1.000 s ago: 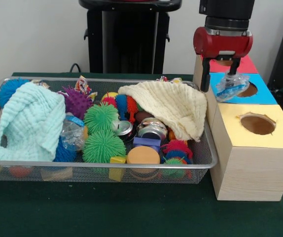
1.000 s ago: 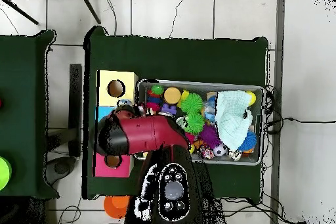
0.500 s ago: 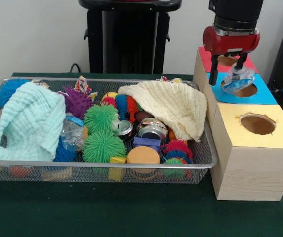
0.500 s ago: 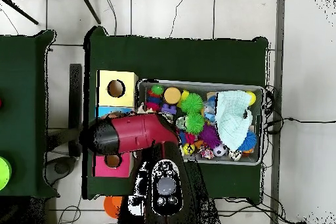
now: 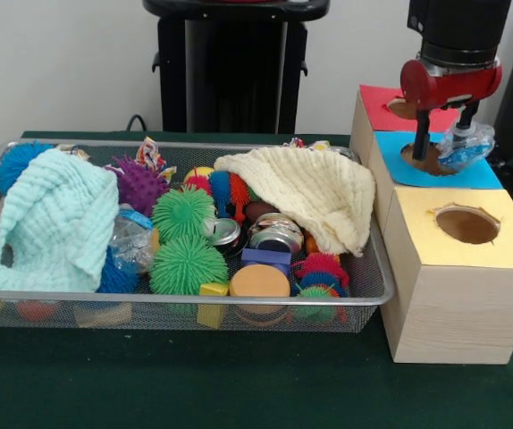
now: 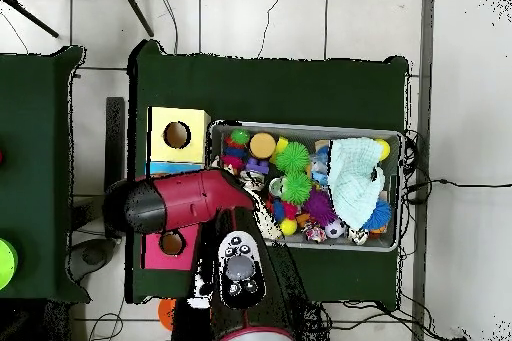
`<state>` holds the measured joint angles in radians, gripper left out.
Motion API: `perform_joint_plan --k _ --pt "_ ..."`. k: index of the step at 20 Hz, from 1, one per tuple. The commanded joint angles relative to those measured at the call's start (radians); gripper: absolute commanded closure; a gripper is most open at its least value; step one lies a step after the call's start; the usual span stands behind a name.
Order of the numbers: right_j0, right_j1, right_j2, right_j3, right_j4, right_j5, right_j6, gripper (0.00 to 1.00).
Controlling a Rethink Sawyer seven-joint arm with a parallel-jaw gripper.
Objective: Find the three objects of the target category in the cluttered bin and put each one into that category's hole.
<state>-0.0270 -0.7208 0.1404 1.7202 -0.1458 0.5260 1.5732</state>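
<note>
My gripper (image 5: 446,139) is open, and on its right finger is a crushed clear plastic bottle with a blue label (image 5: 467,146). The bottle is just above the blue box top (image 5: 480,174), at the right side of the blue box's hole (image 5: 428,162). In the overhead view the red arm (image 6: 180,202) covers the gripper and the blue box. The wire mesh bin (image 5: 176,299) (image 6: 300,127) stands left of the boxes. A second crushed bottle (image 5: 131,241) lies in it, half under the mint cloth (image 5: 55,219).
A red box with a hole (image 5: 401,108) stands behind the blue one, and a yellow box with a hole (image 5: 467,225) in front. The bin holds spiky balls (image 5: 185,264), shiny cans (image 5: 276,234), blocks and a cream cloth (image 5: 315,192).
My gripper has carried the bottle rightward in the front view, from the left edge of the blue box, across the hole, to its right side. The bin's contents have not moved.
</note>
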Motion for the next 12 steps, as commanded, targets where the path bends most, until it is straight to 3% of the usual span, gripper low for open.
perform_joint_plan --k 1,12 --pt "-0.005 0.103 0.036 0.021 -0.051 0.061 0.041 0.0" --pt "0.043 0.121 -0.052 -0.032 -0.084 0.183 0.05 0.0"
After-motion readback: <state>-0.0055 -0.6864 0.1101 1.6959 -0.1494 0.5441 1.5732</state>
